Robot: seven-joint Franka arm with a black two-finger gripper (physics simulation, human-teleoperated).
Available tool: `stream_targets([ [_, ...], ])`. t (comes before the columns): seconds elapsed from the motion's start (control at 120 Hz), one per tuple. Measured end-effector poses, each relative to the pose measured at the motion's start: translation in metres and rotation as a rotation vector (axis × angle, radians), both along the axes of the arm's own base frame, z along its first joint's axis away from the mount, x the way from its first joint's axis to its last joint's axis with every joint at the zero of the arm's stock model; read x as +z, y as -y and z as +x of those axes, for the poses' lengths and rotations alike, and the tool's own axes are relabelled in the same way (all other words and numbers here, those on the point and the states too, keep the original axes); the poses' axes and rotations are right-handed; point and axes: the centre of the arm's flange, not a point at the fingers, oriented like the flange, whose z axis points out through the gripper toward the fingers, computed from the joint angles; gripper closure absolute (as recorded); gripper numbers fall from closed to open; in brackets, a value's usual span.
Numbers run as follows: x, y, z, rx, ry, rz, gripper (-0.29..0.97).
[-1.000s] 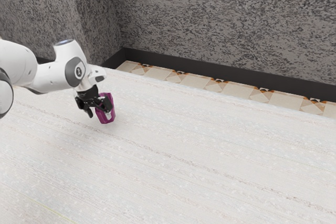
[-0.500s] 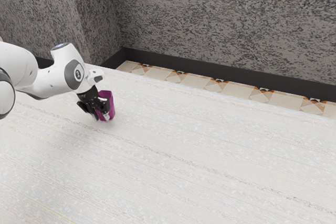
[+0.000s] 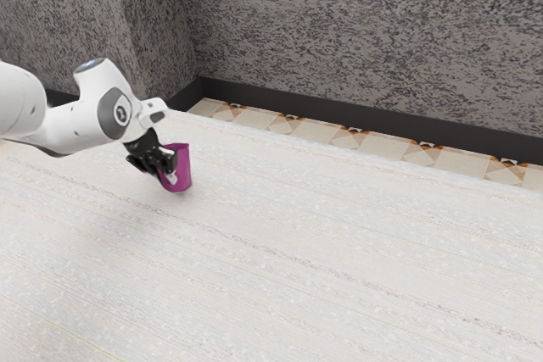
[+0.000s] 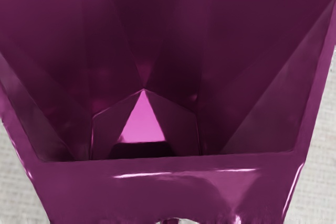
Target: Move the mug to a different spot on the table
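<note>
**Tilted mug on a handle grip: slip risk**

The black two-finger hand (image 3: 164, 163) is clamped on the handle of the glossy magenta faceted mug (image 3: 177, 169). The mug hangs tilted just beside the hand, low over the pale wood-grain desk (image 3: 339, 252). Danger: that slick handle could pivot or slide free mid-carry, or the mug's base could catch the desk and twist loose.

Pale, streaked table (image 3: 339, 252); unclear whether the purple mug (image 3: 176, 169) touches it.
</note>
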Motion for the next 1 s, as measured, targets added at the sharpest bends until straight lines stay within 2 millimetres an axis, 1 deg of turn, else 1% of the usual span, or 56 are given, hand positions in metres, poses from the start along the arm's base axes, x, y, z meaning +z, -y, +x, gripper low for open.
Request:
stream_targets([
  [0.067,0.008,0.012,-0.01,-0.01,0.008,0.001,0.6],
  [0.125,0.016,0.029,-0.018,-0.029,0.017,0.0,0.61],
  [0.292,0.027,0.096,-0.039,-0.114,0.05,0.009,0.66],
  [0.383,0.021,0.128,-0.054,-0.149,0.055,0.015,0.68],
  [0.433,0.015,0.14,-0.06,-0.162,0.051,0.017,0.7],
  [0.533,-0.001,0.164,-0.061,-0.184,0.057,0.018,0.71],
  [0.583,-0.004,0.171,-0.059,-0.187,0.077,0.021,0.71],
  [0.642,-0.008,0.174,-0.056,-0.179,0.101,0.025,0.72],
  [0.775,-0.046,0.185,-0.054,-0.175,0.095,0.015,0.71],
  [0.833,-0.055,0.189,-0.054,-0.182,0.098,0.017,0.58],
  [0.908,-0.059,0.194,-0.056,-0.193,0.105,0.02,0.42],
  [0.958,-0.059,0.195,-0.061,-0.199,0.106,0.025,0.33],
  [1.0,-0.057,0.195,-0.069,-0.203,0.104,0.032,0.27],
])
